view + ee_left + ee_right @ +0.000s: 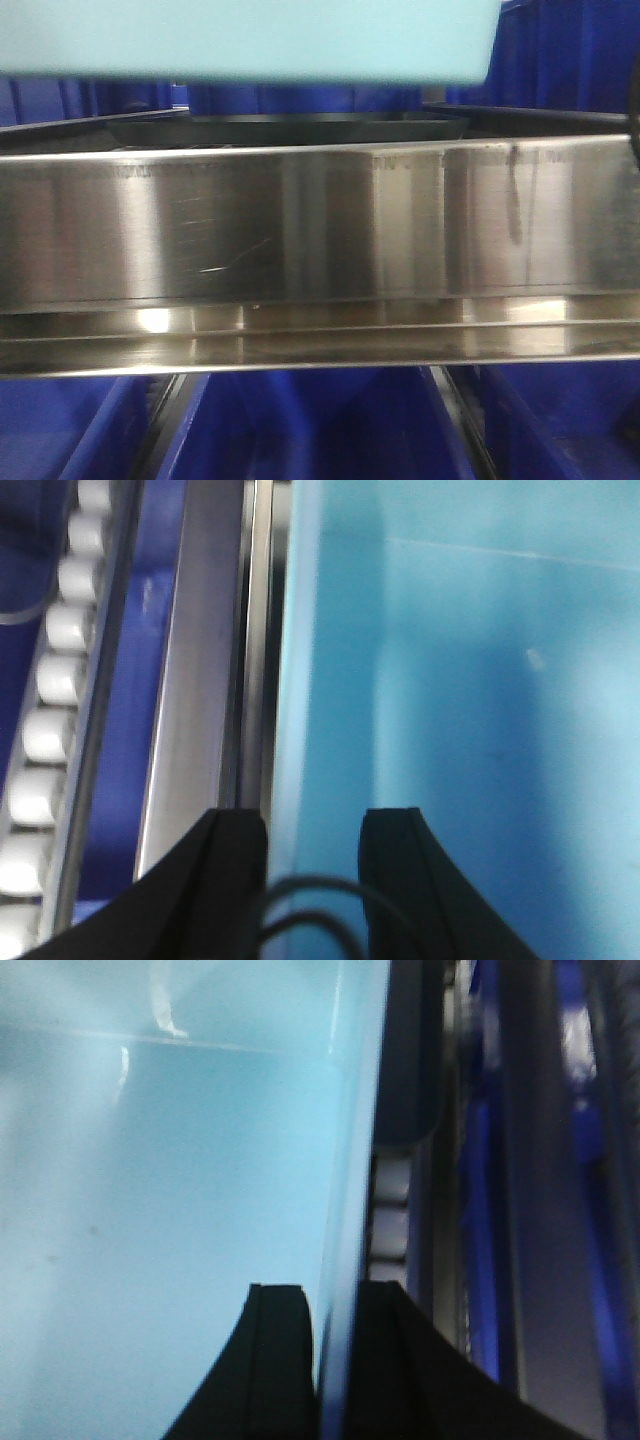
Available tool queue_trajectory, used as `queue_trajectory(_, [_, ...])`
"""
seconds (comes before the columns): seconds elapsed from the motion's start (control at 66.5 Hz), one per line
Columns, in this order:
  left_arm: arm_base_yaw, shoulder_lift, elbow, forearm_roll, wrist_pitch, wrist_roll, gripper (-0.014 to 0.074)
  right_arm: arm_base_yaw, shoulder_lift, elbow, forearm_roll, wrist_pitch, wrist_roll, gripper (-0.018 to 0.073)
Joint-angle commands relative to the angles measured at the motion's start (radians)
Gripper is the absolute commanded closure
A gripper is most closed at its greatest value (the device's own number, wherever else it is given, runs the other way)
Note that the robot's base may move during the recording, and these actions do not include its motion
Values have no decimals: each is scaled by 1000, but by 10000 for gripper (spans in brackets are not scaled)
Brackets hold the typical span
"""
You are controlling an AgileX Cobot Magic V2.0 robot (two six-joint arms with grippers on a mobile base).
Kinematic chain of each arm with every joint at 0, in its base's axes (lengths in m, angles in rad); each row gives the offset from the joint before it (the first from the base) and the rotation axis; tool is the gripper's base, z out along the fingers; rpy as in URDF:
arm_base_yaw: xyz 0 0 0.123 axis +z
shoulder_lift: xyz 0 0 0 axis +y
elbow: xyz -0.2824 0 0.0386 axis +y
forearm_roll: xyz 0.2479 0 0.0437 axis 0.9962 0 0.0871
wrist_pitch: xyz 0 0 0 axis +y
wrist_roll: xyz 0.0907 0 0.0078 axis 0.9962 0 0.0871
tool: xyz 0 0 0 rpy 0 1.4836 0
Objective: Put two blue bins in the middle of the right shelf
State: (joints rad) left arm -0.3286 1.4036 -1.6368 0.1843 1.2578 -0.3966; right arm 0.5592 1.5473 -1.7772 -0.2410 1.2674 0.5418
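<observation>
Left fingers (235,880) and right fingers (280,1360) are gripping opposite walls of a blue bin (240,40) above the front rail (300,220) of the right shelf middle (560,200), likely needing a forward push and lowering.

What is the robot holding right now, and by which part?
A light blue bin: the right gripper pinches its right wall; the left gripper straddles its left wall, how tightly cannot be told.
</observation>
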Motion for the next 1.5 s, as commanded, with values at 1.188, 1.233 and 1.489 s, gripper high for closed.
queue_trajectory(1.188, [-144,-25,-159,117,-37,-58,707,81,-16,-223,-221,-46,-9,721])
queue_trajectory(1.233, [-144,-25,-159,117,-37,-58,707,81,-16,-223,-221,-46,-9,721])
queue_trajectory(1.489, [-144,-25,-159,117,-37,-58,707,81,-16,-223,-221,-46,-9,721])
